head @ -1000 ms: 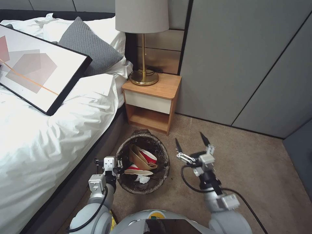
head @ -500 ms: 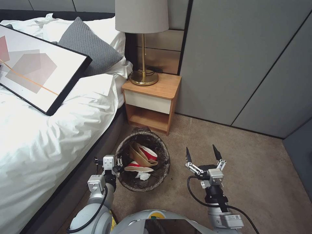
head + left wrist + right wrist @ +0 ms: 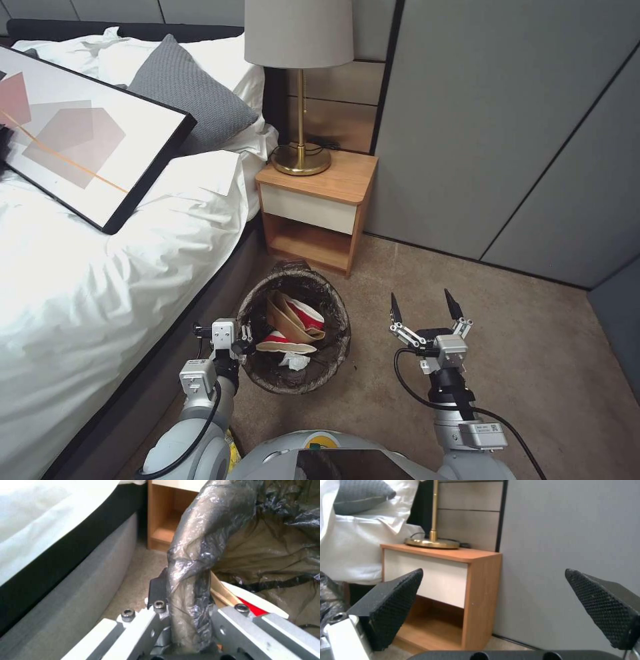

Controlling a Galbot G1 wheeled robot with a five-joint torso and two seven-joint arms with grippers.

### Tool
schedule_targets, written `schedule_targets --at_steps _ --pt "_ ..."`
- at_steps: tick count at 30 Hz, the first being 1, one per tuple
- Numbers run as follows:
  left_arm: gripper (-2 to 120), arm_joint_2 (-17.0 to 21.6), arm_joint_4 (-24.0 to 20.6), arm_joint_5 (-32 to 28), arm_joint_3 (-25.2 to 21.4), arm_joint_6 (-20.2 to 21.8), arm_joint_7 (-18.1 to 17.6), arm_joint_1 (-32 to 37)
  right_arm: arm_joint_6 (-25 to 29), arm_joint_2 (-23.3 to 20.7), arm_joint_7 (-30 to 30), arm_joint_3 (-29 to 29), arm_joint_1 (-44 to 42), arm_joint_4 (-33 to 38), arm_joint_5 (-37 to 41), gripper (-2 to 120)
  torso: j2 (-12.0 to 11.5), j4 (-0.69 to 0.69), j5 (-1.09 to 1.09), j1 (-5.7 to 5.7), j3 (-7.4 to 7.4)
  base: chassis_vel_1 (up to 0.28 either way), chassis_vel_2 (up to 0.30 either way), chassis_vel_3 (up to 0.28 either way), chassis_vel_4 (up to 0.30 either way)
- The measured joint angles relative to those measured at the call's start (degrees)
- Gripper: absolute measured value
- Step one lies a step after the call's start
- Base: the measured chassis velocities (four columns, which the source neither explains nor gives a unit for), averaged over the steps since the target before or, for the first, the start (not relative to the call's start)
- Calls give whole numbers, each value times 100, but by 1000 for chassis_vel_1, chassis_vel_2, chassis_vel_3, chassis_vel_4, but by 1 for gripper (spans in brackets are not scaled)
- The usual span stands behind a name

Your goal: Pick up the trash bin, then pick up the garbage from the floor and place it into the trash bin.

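The left end effector [image 3: 244, 339] is clamped on the liner-covered rim of the trash bin [image 3: 294, 387], which sits between the bed [image 3: 100, 267] and the right arm. Inside the bin lie crushed red-and-white paper cups [image 3: 288, 341], a tan paper bag [image 3: 283, 319] and a white tissue [image 3: 293, 362]. The right end effector [image 3: 425, 312] hovers just right of the bin over the carpet [image 3: 533, 360], its 2 fingers spread apart and holding nothing. Beyond stands a wooden nightstand [image 3: 320, 207] carrying a brass lamp [image 3: 300, 159].
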Motion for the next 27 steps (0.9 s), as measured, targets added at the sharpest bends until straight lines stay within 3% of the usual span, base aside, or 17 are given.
schedule_targets --at_steps 27 --pt "0 13 -10 -29 18 23 -4 17 -89 -63 -103 133 158 24 96 100 0 1 0 0 0 95 99 98 92"
